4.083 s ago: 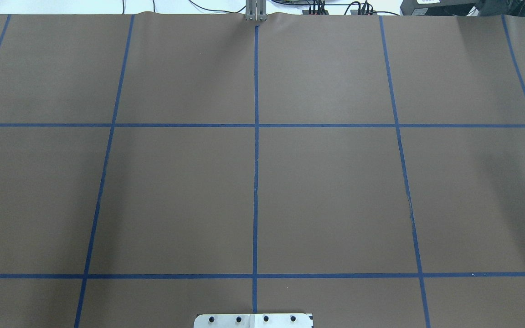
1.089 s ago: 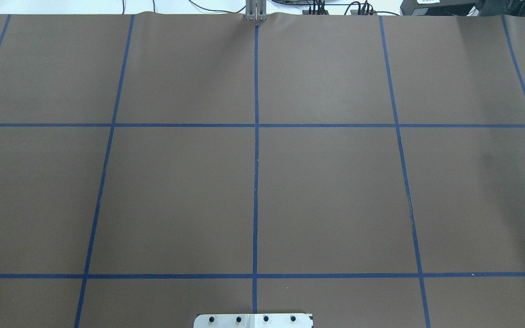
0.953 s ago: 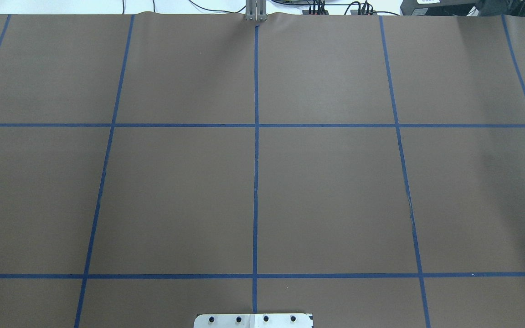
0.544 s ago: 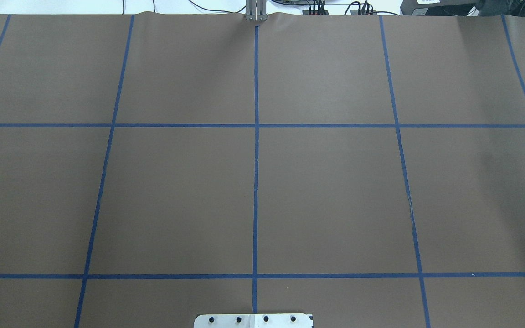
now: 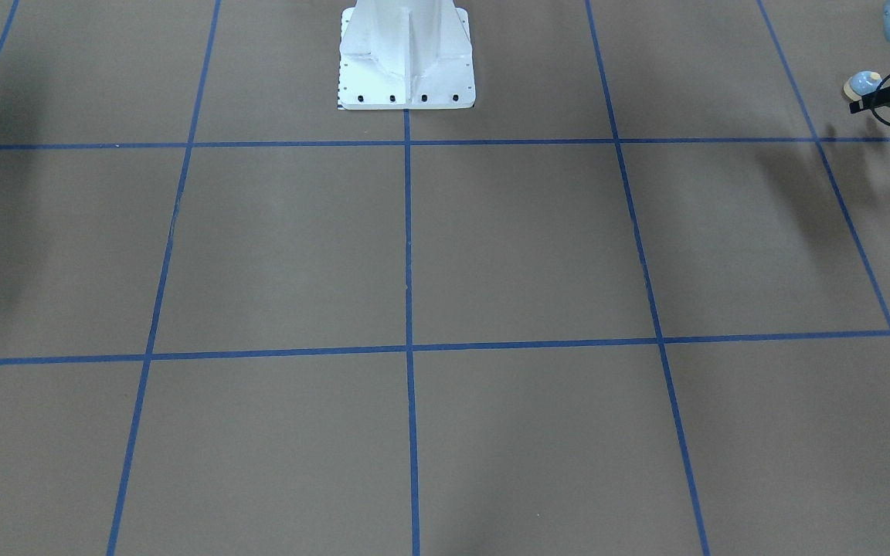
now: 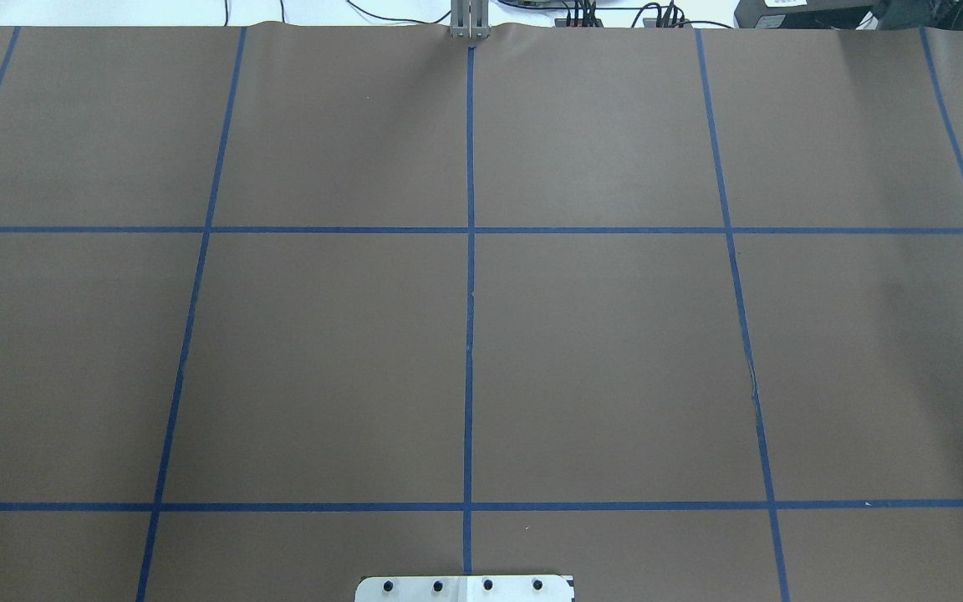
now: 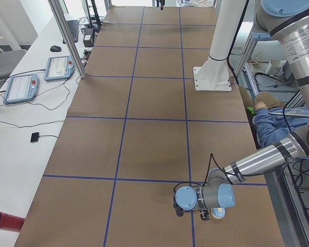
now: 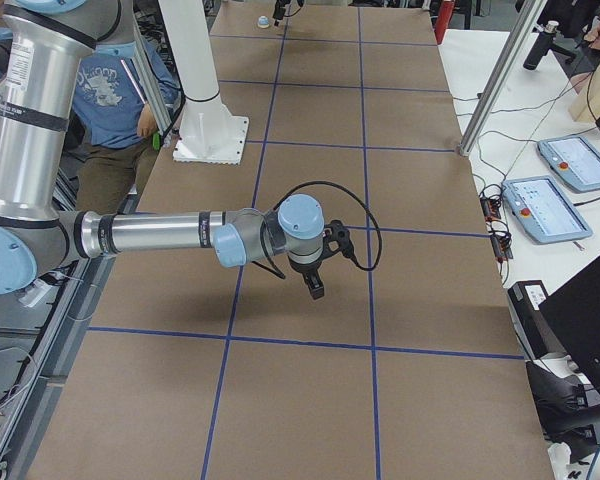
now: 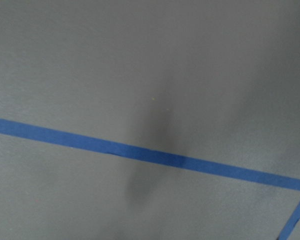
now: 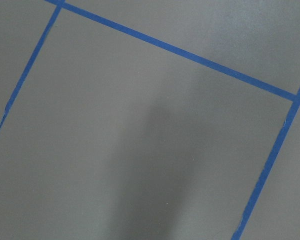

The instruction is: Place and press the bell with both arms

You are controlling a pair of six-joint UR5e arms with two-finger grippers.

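The bell (image 5: 862, 83), a light-blue dome on a cream base, is at the table's end on my left, near the robot's side edge. It also shows in the exterior left view (image 7: 219, 212) and, tiny, in the exterior right view (image 8: 263, 22). My left gripper (image 5: 874, 100) is right beside the bell, cut off by the frame edge; it is open and not holding the bell. In the exterior left view the left gripper (image 7: 206, 215) points down under the wrist. My right gripper (image 8: 315, 287) hangs above bare paper, far from the bell; it is open.
The table is covered in brown paper (image 6: 598, 359) with a grid of blue tape lines (image 6: 469, 334). The white pedestal (image 5: 406, 58) stands at the robot's side. A person in blue (image 7: 270, 121) sits beside the table. Control tablets (image 7: 59, 67) lie on the far-side bench.
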